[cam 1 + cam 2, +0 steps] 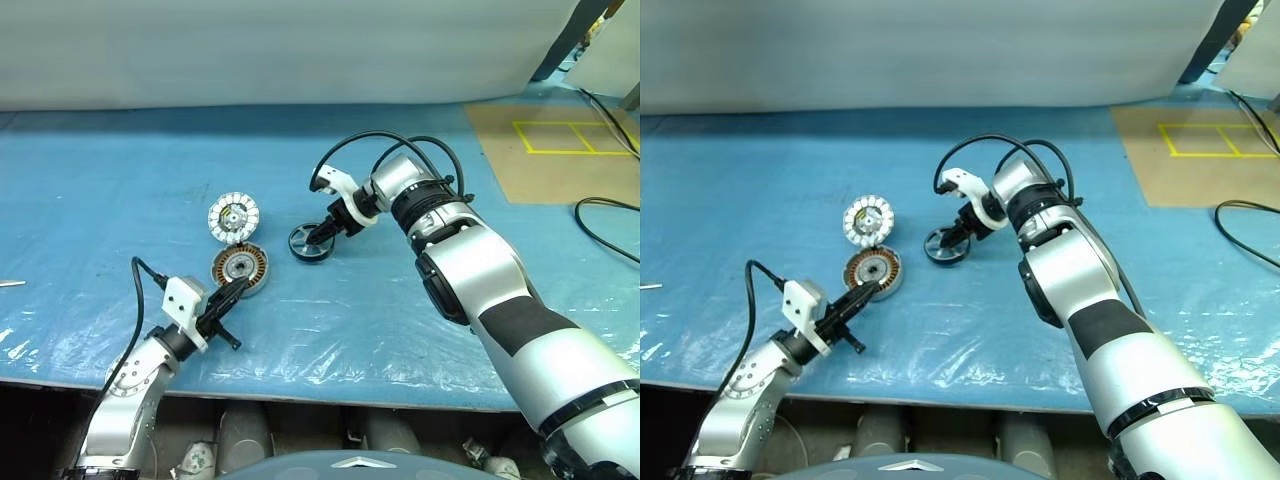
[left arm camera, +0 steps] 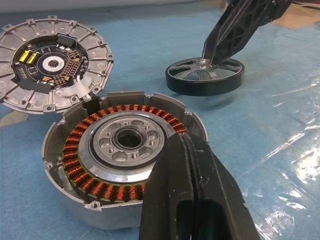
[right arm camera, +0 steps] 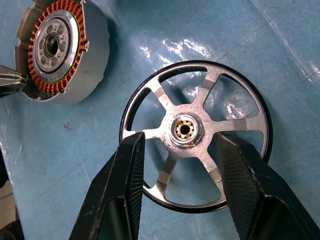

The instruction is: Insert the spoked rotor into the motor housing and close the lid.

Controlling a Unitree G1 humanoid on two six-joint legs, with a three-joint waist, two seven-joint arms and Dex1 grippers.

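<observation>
Silver-grey arms with black bands, white wrist blocks, looping black cables, black two-fingered right hand [image 3: 179,187]

The light is bright and even. White shine spots sit on the crinkly plastic sheet [image 1: 330,330]. Shadows are small and soft. The close black fingers [image 2: 195,200] look a bit blurry.

head stereo looking down over table [image 1: 90,180], wrist cameras close, all sharing motor housing [image 2: 100,165]
</observation>
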